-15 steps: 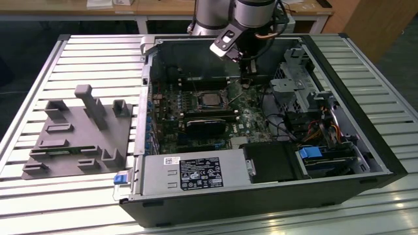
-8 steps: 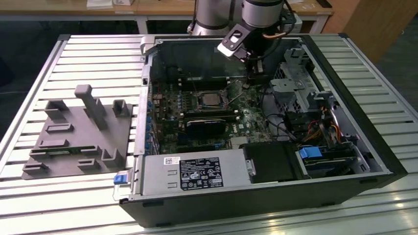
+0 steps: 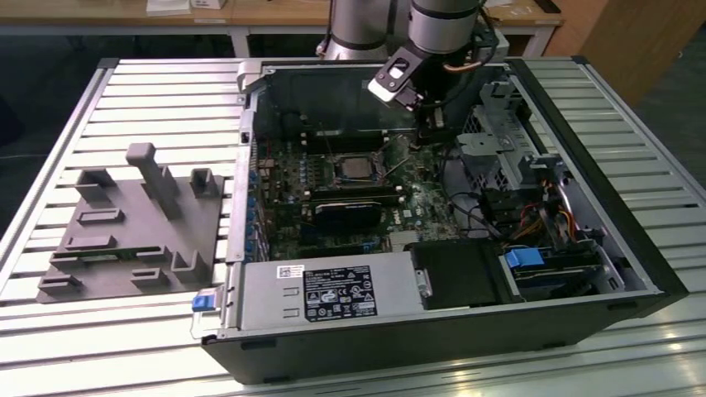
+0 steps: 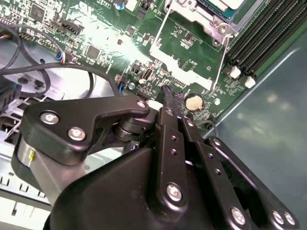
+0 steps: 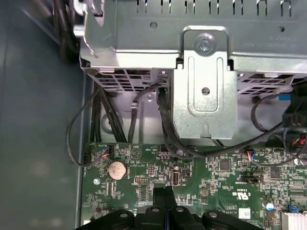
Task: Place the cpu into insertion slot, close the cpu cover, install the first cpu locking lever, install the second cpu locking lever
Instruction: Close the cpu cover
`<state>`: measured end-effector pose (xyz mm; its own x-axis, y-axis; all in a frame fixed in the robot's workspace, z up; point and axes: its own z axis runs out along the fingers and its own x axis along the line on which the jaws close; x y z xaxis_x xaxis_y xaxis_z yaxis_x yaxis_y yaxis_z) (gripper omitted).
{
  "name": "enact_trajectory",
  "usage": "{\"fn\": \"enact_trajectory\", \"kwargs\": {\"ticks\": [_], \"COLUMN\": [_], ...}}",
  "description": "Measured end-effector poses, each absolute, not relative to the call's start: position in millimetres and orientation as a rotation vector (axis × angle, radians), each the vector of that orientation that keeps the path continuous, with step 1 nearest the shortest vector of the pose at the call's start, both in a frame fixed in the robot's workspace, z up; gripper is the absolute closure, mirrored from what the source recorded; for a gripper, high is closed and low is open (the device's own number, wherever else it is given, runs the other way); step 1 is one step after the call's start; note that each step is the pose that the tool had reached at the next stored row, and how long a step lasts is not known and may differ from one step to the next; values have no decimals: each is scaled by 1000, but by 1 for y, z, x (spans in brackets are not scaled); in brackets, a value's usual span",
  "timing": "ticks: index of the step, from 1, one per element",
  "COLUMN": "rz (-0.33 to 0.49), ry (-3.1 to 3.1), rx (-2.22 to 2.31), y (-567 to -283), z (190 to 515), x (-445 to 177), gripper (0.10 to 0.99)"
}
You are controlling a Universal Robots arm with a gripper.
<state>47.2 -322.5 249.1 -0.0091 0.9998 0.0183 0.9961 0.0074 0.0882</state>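
— Nearest the camera, what is sitting there?

— Right up front, a silver power supply (image 3: 331, 294) is filling the near end of the open computer case (image 3: 441, 347). The case is lying on its side on the slatted metal tabletop (image 3: 617, 364). On the exterior view's left of it, a grey moulded fixture (image 3: 121, 231) is resting on the slats.

— And the cpu?

— Farther in, past a black block (image 3: 344, 213), the cpu (image 3: 355, 165) is lying flat on the green board (image 5: 211, 184) with its silver top showing. I am judging it already seated in its slot.

— Where is the claw hanging?

— The claw (image 3: 428, 139) is hanging low over the board, so the cpu is lying toward the exterior view's left of it and a little nearer. In the first wrist view its fingers (image 5: 159, 199) are pressing together, and I am making out nothing between them.

— Is the cover lying shut?

— Seemingly not. In the second wrist view a thin silvery frame, which I am taking for the cpu cover (image 4: 160, 51), is lying between the claw's tip and the cpu. A wire lever (image 4: 221, 60) is running along one side of it. I cannot tell whether the claw is touching either.

— And beyond?

— Wooden desks (image 3: 276, 16) are standing at the far end of the room.
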Motion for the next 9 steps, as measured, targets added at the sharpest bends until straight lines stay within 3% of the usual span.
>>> {"fn": "enact_trajectory", "kwargs": {"ticks": [9], "rz": [116], "ry": [2194], "rx": [2176], "y": [-322], "z": [244], "x": [47], "gripper": [984]}}
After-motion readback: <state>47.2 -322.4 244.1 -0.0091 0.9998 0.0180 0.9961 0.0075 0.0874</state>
